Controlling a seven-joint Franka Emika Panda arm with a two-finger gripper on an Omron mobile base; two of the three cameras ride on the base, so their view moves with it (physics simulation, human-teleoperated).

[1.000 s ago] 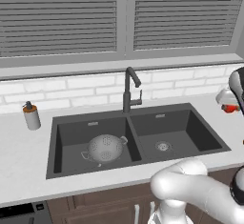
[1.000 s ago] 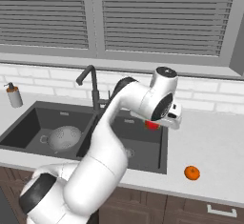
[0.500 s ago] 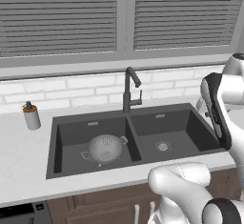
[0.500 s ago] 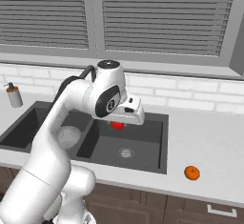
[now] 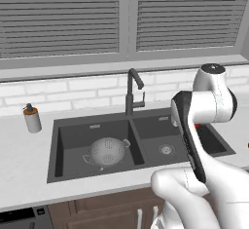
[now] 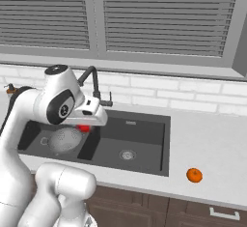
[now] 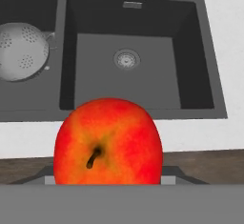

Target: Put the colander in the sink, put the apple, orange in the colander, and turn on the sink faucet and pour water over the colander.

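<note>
My gripper (image 6: 85, 127) is shut on the red apple (image 7: 107, 142), which hangs in the air over the dark sink (image 6: 144, 135). The apple (image 6: 84, 128) appears just right of the colander (image 6: 64, 139) in the right base view, and as a red sliver (image 5: 196, 125) behind my arm in the left base view. The silvery colander (image 5: 106, 151) sits in the left basin and shows at the upper left of the hand view (image 7: 19, 51). The orange (image 6: 194, 175) lies on the counter right of the sink. The dark faucet (image 5: 131, 89) stands behind the divider.
A soap dispenser (image 5: 32, 119) stands on the counter left of the sink. The right basin (image 7: 143, 56) holds just its round drain (image 7: 126, 59). White brick wall and shuttered windows run behind the counter.
My arm has swung left from above the right counter, carrying the apple across the right basin to near the sink's divider. The colander and the orange have stayed put.
</note>
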